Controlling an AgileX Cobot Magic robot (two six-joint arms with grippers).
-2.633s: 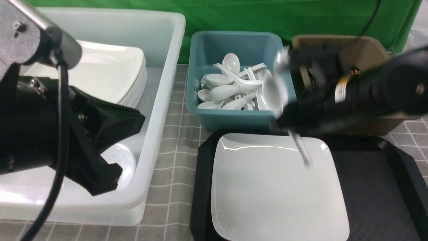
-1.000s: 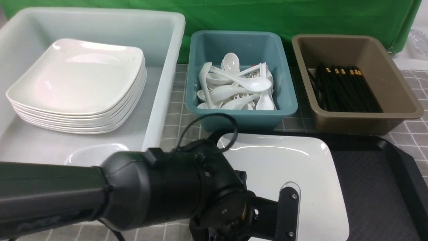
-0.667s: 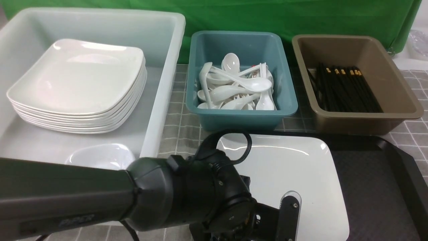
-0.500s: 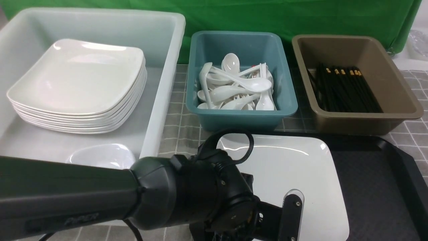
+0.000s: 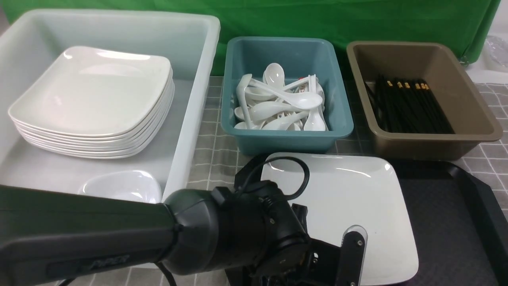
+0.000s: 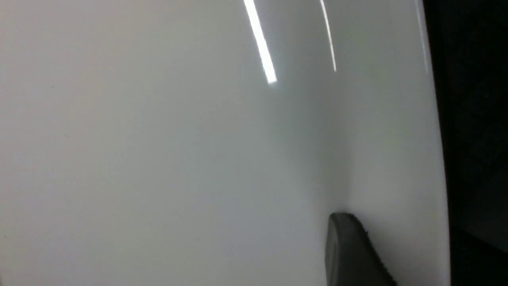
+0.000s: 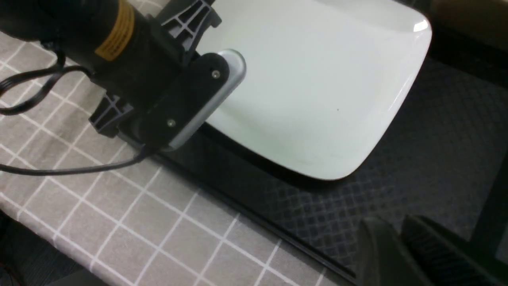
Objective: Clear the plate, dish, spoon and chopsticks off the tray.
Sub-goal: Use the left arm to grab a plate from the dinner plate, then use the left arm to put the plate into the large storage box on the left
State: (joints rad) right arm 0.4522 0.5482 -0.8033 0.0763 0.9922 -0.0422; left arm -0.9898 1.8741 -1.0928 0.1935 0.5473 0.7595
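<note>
The large white plate (image 5: pixel 349 198) lies on the left half of the black tray (image 5: pixel 444 206), with its near left edge raised off the tray floor. My left gripper (image 5: pixel 353 242) is closing on that edge, one finger (image 6: pixel 349 246) on top and the other hidden beneath. The plate fills the left wrist view (image 6: pixel 158 139) and shows in the right wrist view (image 7: pixel 317 79). My right gripper (image 7: pixel 397 230) is partly open and empty above the tray's bare right half (image 7: pixel 436 131). No spoon or chopsticks lie on the tray.
A white tub (image 5: pixel 190 119) at left holds a stack of plates (image 5: pixel 91 95) and a small white dish (image 5: pixel 119 186). A teal tub (image 5: pixel 285 141) holds several spoons (image 5: pixel 278 107). A brown tub (image 5: pixel 428 149) holds black chopsticks (image 5: pixel 408 107).
My right arm, earlier over the teal tub with a spoon, has left the front view. My left arm came in, began closing on the plate's near edge, and the plate has tipped up and shifted right.
</note>
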